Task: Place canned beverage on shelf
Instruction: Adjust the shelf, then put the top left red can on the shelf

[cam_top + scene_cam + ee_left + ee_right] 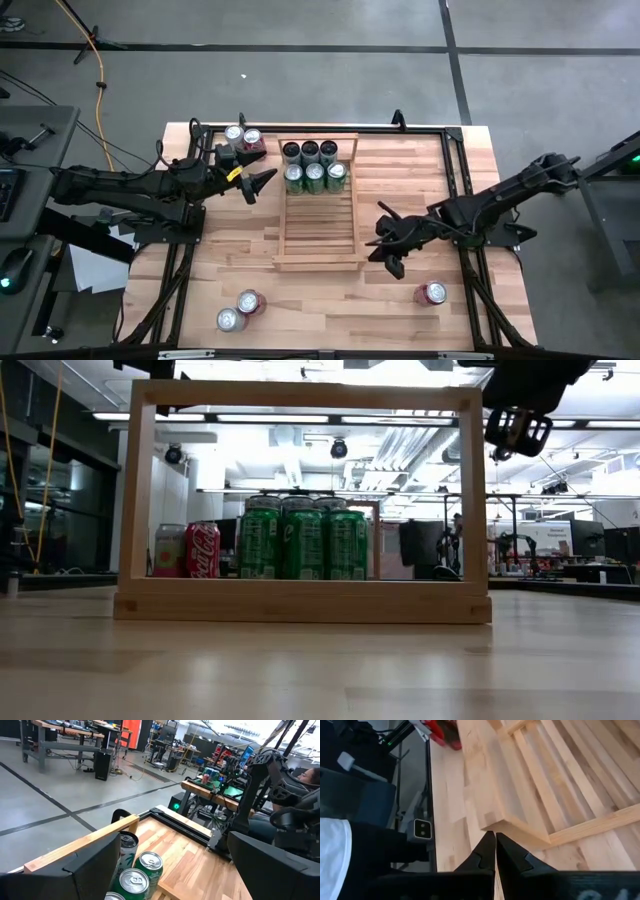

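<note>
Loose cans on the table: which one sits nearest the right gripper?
The lone red can near the table's front right, just past the right gripper; the other loose cans sit on the left side.

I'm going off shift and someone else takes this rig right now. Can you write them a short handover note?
Left gripper: open, empty, just left of the shelf near its back end.
Right gripper: shut, empty, by the shelf's right front corner.
On the shelf: six cans in two rows at the back, three dark cans and three green cans.
Off the shelf: two cans behind the left gripper, two cans at front left, one red can at front right.
Done: six cans shelved. Left: the five loose cans, with the shelf's front part bare.
</note>
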`<state>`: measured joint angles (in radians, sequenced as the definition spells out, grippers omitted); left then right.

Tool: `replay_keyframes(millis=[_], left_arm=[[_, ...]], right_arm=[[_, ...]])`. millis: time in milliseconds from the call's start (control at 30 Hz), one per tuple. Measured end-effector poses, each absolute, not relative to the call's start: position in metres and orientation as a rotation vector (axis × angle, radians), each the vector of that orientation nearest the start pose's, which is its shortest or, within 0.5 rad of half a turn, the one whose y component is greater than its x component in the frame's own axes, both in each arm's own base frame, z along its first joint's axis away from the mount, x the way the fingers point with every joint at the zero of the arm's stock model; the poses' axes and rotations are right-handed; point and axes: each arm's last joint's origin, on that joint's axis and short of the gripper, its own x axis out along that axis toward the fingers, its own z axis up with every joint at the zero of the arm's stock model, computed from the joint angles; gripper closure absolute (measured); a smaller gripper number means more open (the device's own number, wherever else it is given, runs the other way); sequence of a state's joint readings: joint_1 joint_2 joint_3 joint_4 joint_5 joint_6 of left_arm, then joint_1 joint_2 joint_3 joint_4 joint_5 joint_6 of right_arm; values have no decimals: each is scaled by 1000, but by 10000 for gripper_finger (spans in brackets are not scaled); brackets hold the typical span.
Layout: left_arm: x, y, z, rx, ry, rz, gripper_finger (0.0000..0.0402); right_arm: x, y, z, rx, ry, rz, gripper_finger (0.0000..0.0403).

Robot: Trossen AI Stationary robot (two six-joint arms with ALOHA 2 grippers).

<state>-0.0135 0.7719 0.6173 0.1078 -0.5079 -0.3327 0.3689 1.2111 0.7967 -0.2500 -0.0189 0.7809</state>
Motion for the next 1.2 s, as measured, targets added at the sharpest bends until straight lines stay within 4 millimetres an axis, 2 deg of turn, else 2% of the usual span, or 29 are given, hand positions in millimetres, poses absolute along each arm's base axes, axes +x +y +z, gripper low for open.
replay_keyframes(millis=[100, 200, 400, 500, 600, 767, 967, 1067, 1200], left_arm=[[175, 12, 306, -358, -48, 499, 44], [174, 15, 315, -398, -55, 517, 44], [169, 25, 334, -400, 3, 593, 44], [166, 30, 339, -396, 49, 634, 44], [166, 41, 339, -473, 122, 729, 44], [173, 84, 338, -489, 435, 910, 44], [185, 162, 319, -503, 802, 991, 44], [190, 195, 305, -536, 898, 979, 44], [199, 225, 290, -518, 991, 922, 44]], right_arm=[[233, 92, 250, 618, 754, 107, 403], [230, 87, 256, 604, 711, 87, 403], [221, 69, 275, 557, 568, -5, 403], [216, 60, 284, 531, 502, -61, 403], [212, 52, 289, 503, 460, -98, 403], [212, 43, 291, 483, 437, -141, 403], [215, 38, 289, 486, 441, -165, 403], [216, 38, 288, 485, 444, -170, 403], [218, 39, 286, 488, 453, -180, 403]])
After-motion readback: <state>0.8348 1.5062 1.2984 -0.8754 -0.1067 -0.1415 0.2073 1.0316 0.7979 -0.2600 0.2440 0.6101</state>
